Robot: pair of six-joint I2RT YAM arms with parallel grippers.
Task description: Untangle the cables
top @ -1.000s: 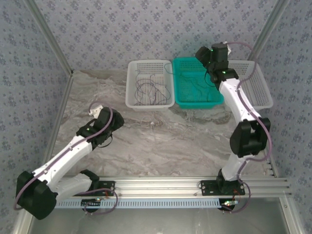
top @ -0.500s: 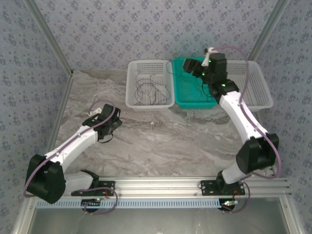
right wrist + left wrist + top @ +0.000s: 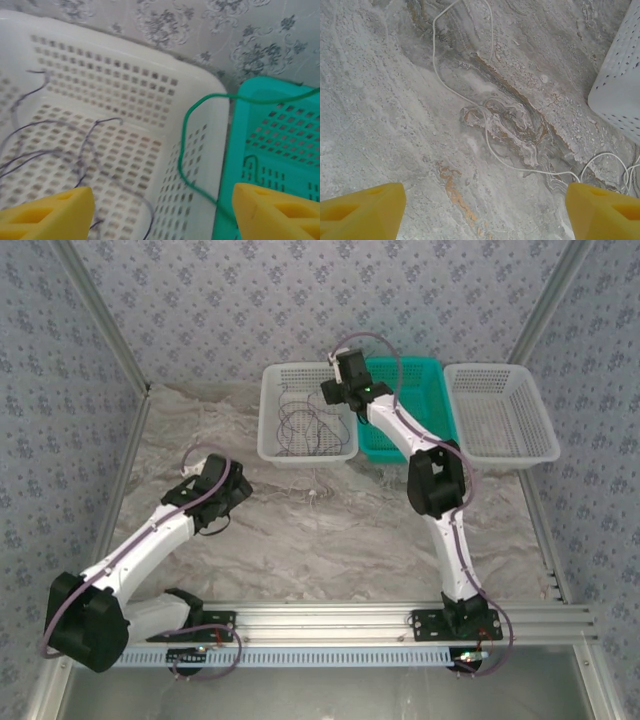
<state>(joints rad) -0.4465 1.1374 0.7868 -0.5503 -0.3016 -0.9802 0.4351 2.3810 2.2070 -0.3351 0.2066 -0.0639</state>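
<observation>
Three perforated plastic baskets stand in a row at the top of the overhead view: a white basket (image 3: 268, 425), a teal basket (image 3: 440, 400) touching it, and a second white basket (image 3: 505, 452) at the upper right. All rest on a grey veined marble table (image 3: 330, 540) enclosed by floral-papered walls (image 3: 250, 300). The right arm (image 3: 400, 430) crosses the teal basket and hides part of it.

Several dark grey cables (image 3: 305, 420), very thin, lie in loose overlapping loops on the first white basket's floor. One green cable (image 3: 183, 145) arcs across that basket's wall beside the teal basket. One thin white cable (image 3: 485, 127) curves over the bare table, near the basket corner at the right edge of the left wrist view.

Right gripper (image 3: 165, 210): yellow fingers spread wide above the white basket, gripping nothing. Left gripper (image 3: 485, 210): fingers spread wide above the white cable, empty.
</observation>
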